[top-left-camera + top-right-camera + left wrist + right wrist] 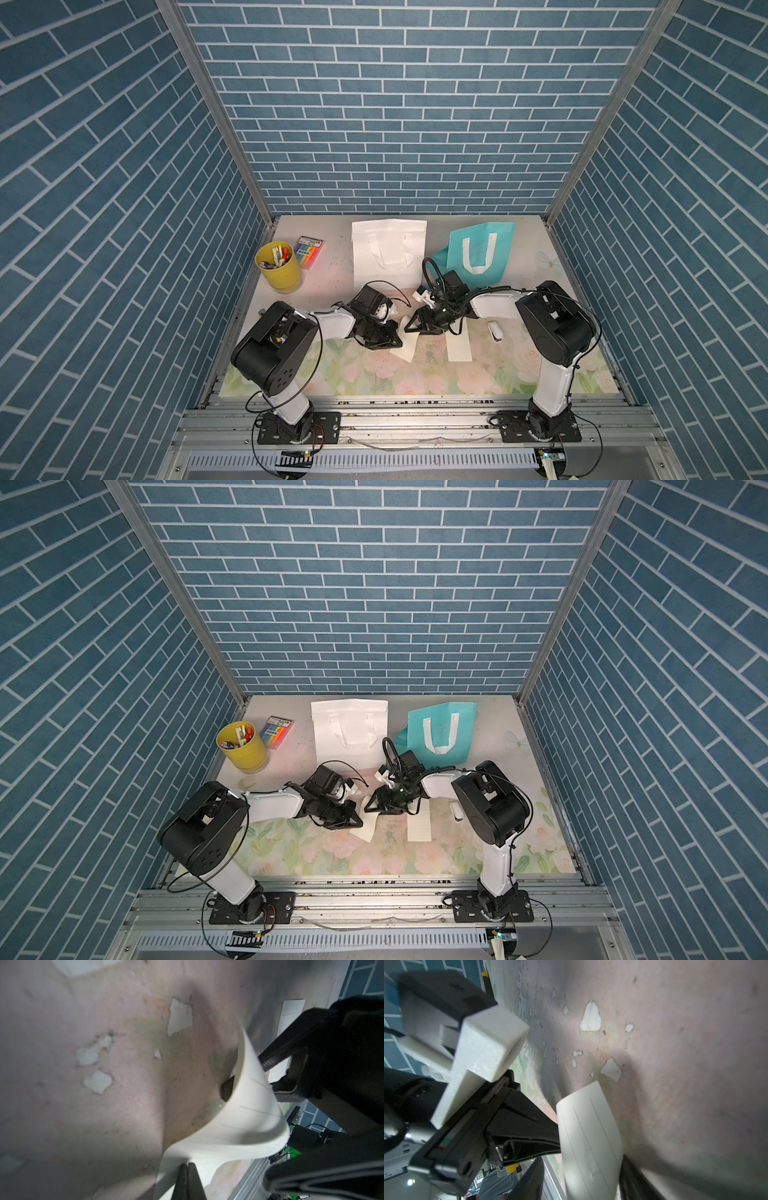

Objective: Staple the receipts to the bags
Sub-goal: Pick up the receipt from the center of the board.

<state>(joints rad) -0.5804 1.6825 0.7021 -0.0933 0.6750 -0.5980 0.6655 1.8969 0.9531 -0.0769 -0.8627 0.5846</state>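
**Trainee:** Where is the receipt being worked on?

**Technician:** The held receipt point(408, 347) is at centre front, between the two arms and partly raised from the table point(457, 378). The left gripper point(188, 1164) is closed flat on one end of it. The rest of the slip arches up and away from that pinch.

**Trainee:** Why does it arch?

**Technician:** Judgement: a pinch at one end leaves thin paper unsupported, so it curls. The raised free end gives the other arm an edge it can reach, which a slip lying flat would not.

**Trainee:** What is the state of the right gripper?

**Technician:** The right gripper point(249, 1076) has its jaws apart, with one finger on each face of the free end. No pinch is visible. This reads as preparation for a hand-over or re-grip, early in the task.

**Trainee:** And the remaining items?

**Technician:** The second receipt point(459, 345) lies flat near the right gripper, untouched. The stapler point(494, 332) rests just beyond it, beside the right arm and within its reach. The white bag point(374, 274) and the teal bag point(498, 245) stand upright at the back, side by side, well apart from both slips. No receipt is on a bag yet.

**Trainee:** Any caution?

**Technician:** Closing on a curved slip may crease it or drag it out of the left pinch. Align the pads with the paper faces before closing.
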